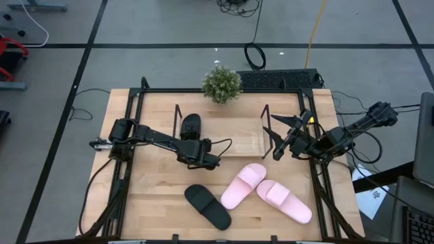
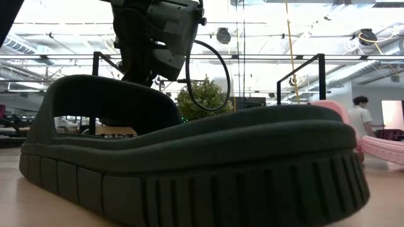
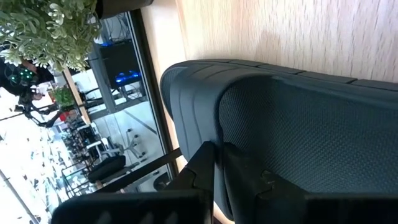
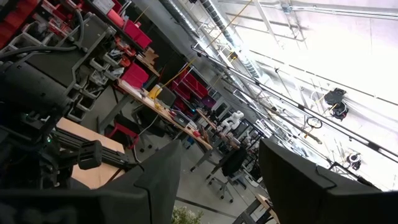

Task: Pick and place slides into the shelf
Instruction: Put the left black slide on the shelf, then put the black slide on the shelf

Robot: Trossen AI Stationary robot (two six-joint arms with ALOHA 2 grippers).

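In the shelf [image 1: 220,129], black slide [image 1: 191,126], left tool [image 1: 192,144] seemingly gripping

Grey floor [image 1: 169,27] crossed by dark lines, bright ceiling lights [image 2: 353,16] — cluttered workbenches [image 4: 161,102] beyond

Matte black foam slide [image 2: 189,164], light wood table [image 1: 156,196], thin metal shelf [image 1: 178,116]

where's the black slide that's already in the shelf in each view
High view: black slide at the shelf's left end, just beyond the left gripper.
Low view: not identifiable; the big black slide up front looks like the loose one.
Left wrist view: probably the one filling the picture.
Right wrist view: not in it.
Shared landmark: the potted plant.
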